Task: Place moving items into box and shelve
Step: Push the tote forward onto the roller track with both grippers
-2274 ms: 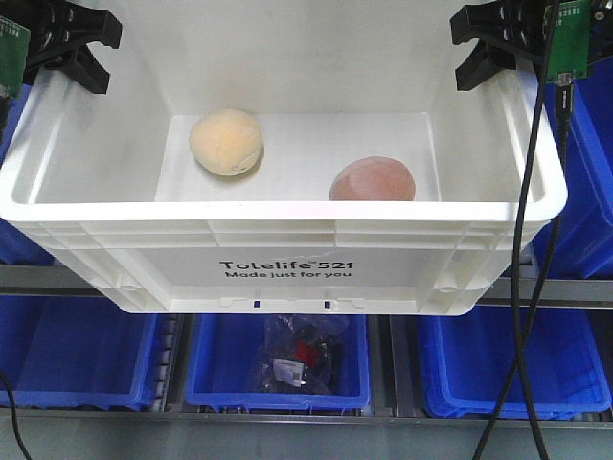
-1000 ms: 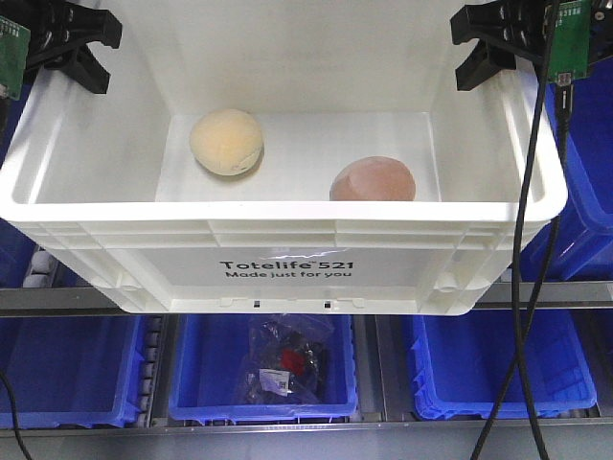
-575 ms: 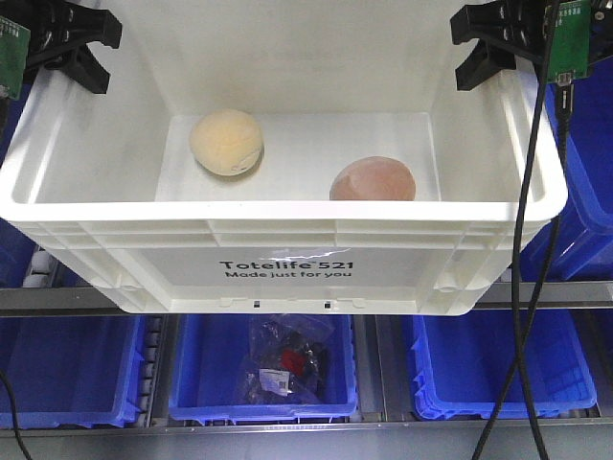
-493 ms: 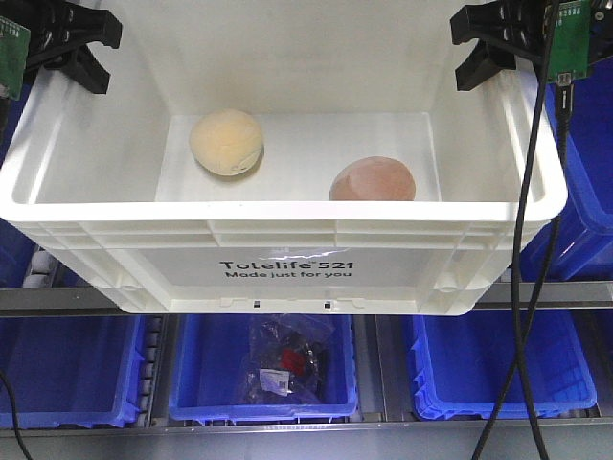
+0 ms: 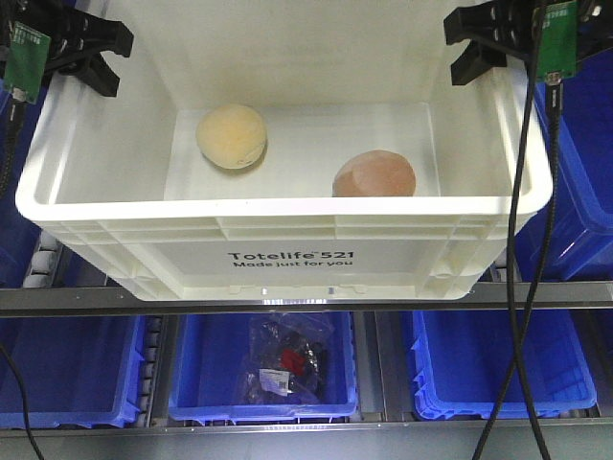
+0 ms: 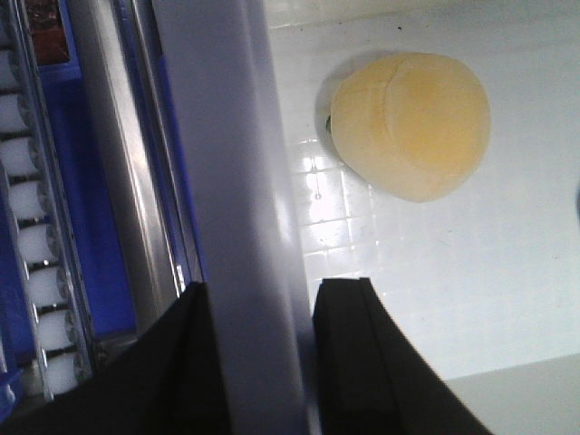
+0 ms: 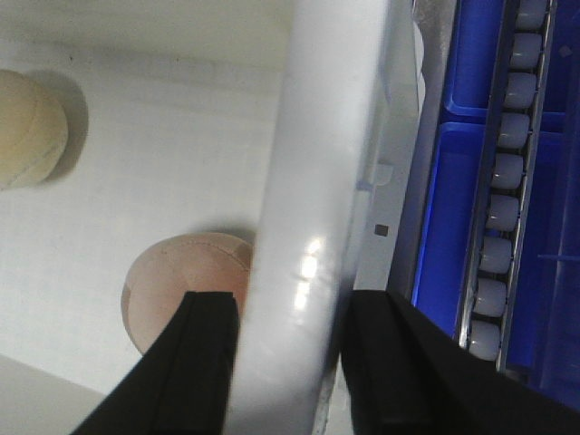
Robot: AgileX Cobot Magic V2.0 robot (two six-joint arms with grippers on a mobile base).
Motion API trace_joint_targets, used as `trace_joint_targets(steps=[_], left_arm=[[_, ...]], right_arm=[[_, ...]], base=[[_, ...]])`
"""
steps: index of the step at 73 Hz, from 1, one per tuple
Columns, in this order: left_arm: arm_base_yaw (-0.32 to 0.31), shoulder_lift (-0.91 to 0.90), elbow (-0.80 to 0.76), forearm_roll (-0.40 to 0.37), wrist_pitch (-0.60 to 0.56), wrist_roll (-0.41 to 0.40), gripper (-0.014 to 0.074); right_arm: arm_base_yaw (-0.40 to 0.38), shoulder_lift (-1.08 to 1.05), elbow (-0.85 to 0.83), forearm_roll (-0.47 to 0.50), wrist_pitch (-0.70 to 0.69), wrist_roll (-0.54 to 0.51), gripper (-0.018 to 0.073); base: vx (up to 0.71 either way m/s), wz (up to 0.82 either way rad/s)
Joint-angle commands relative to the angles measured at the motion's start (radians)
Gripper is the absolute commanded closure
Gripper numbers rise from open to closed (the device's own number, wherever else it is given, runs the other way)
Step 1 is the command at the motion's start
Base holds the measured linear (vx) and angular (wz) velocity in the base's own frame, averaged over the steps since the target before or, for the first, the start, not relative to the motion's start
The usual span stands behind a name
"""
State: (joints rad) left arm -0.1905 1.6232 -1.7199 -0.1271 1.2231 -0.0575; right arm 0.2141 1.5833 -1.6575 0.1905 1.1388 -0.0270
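Note:
The box (image 5: 287, 228), a large cream-white crate printed "Totelife 521", hangs level in front of the shelf with its base at the height of the metal rail. Two moving items lie on its floor: a cream-yellow ball (image 5: 232, 136) at the back left and a pinkish-peach ball (image 5: 374, 174) at the front right. My left gripper (image 5: 91, 57) is shut on the box's left rim (image 6: 227, 136), one finger on each side of the wall (image 6: 258, 294). My right gripper (image 5: 479, 48) is shut on the right rim (image 7: 326, 136) in the same way (image 7: 290, 304). The pinkish ball (image 7: 172, 281) lies just inside that wall.
A grey shelf rail (image 5: 77, 299) runs under the box. Below it stand blue bins, and the middle one (image 5: 201, 379) holds bagged parts. More blue bins flank the box. Roller tracks (image 7: 503, 181) run beside the right wall. Black cables (image 5: 522, 240) hang at the right.
The box has moved away from the camera toward the shelf and slightly right, with both grippers still holding its rims. The two balls stay in place inside it.

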Motion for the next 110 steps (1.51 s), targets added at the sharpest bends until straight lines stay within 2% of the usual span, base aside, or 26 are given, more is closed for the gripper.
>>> trace_joint_targets(steps=[1, 20, 61, 80, 110], left_arm=[[-0.015, -0.041, -0.044, -0.092, -0.122, 0.028, 0.0613], [-0.015, -0.016, -0.044, -0.034, -0.174, 0.029, 0.0613], [-0.015, 0.038, -0.044, -0.032, -0.288, 0.051, 0.0613], [-0.015, 0.056, -0.044, -0.031, -0.312, 0.058, 0.0613], [-0.015, 0.069, -0.044, 0.037, -0.344, 0.051, 0.0613]], right_arm=[[0.010, -0.042, -0.043, 0.140, -0.143, -0.049, 0.0570], [0.010, -0.020, -0.040, 0.152, -0.204, -0.086, 0.0570], [0.010, 0.046, -0.040, 0.252, -0.347, -0.177, 0.0570], [0.010, 0.064, -0.040, 0.274, -0.367, -0.186, 0.0570], [0.010, 0.105, -0.040, 0.279, -0.374, -0.198, 0.0570]], base=[[0.00, 0.00], [0.00, 0.00], [0.00, 0.00], [0.00, 0.00], [0.00, 0.00]])
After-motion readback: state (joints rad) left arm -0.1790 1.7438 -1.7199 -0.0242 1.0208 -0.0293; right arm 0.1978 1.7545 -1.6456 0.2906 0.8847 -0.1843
